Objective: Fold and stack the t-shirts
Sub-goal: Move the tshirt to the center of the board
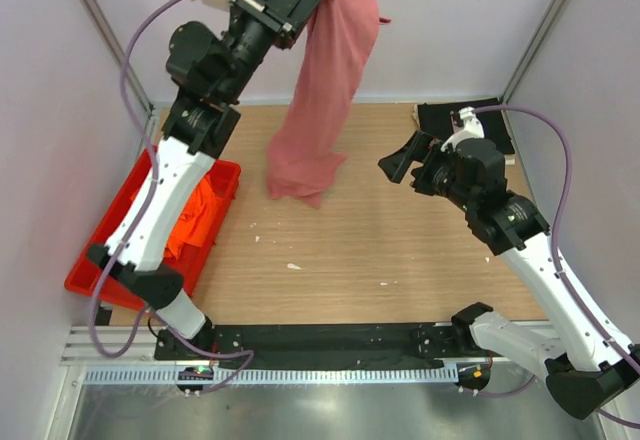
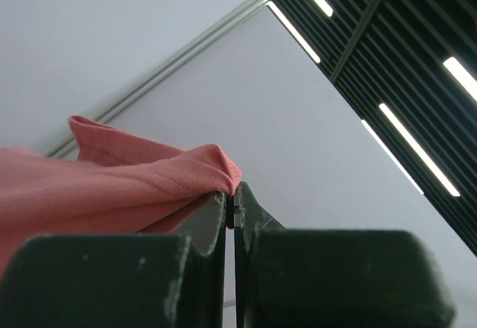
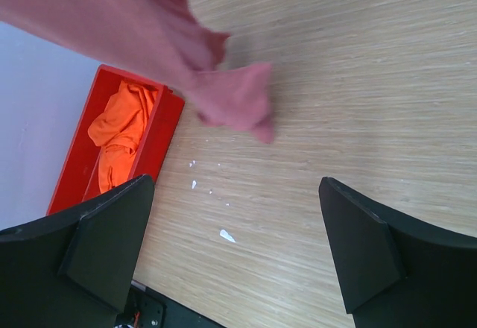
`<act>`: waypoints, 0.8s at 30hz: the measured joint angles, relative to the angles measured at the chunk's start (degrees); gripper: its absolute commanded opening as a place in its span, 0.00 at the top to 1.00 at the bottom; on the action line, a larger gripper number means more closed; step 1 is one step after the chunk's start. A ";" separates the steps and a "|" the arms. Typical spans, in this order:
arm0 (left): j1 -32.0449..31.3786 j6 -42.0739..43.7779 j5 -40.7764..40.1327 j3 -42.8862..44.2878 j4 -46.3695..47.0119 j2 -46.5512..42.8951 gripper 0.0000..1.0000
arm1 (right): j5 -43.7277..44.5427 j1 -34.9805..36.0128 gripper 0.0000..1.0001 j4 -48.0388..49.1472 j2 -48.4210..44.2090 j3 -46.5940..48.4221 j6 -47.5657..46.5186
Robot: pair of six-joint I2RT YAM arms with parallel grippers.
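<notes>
Your left gripper (image 1: pixel 305 2), clamped on a thin edge of the rose-red shirt (image 1: pixel 322 90), hangs it high over the tabletop (image 1: pixel 400 250), so it may slip out before your right gripper (image 1: pixel 398 164), jaws spread apart, catches it.

A red plastic tray (image 1: pixel 90 260) sits along the left edge of the wooden bench (image 1: pixel 400 230). A few small white scraps (image 1: pixel 293 266) lie scattered on the bare wood near the middle. Pale walls (image 1: pixel 450 30) close it in.
</notes>
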 measured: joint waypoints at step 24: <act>-0.13 11.78 -23.87 -83.82 -38.97 -54.16 1.00 | 15.82 -2.10 0.17 -2.71 11.45 -17.33 13.25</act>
